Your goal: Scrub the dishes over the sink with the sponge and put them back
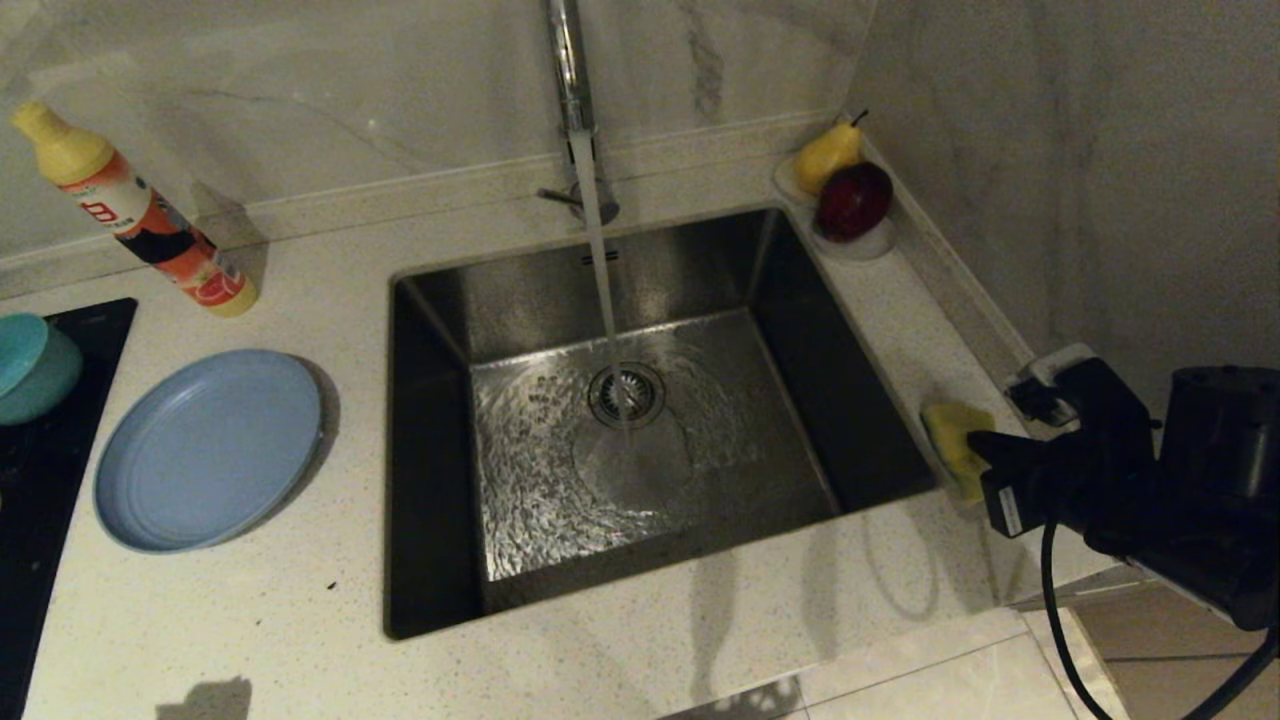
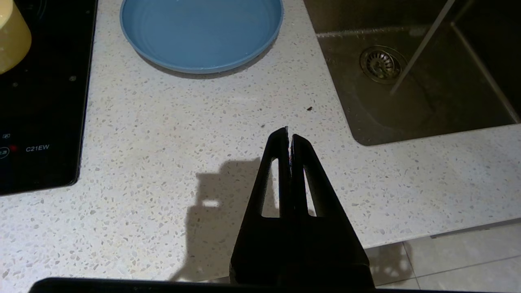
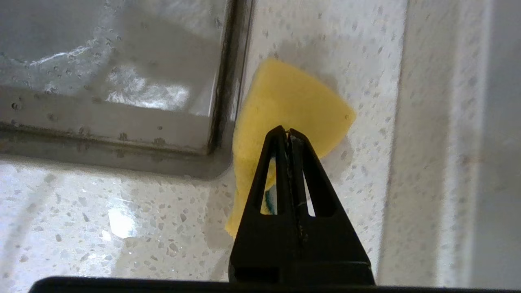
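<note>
We see the sponge (image 3: 285, 106) close to our right gripper (image 3: 288, 132), which is shut and empty.

It is a soft yellow pad, a sliver of teal-green showing between the closed fingers, lying on the speckled counter (image 3: 122, 228) just beside the gripper's tips, at the stainless sink (image 1: 520, 300) corner. Farther off, water runs from the chrome tap (image 1: 565, 70). Our left gripper (image 2: 289, 134), closed and empty, hangs above the counter, the slate-blue ridged plate (image 2: 201, 32) ahead of it.

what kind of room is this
Most likely a home kitchen: a steel sink set in a speckled counter with the tap running, a black cooktop on the left, and a blue plate and dish soap bottle beside the sink.
</note>
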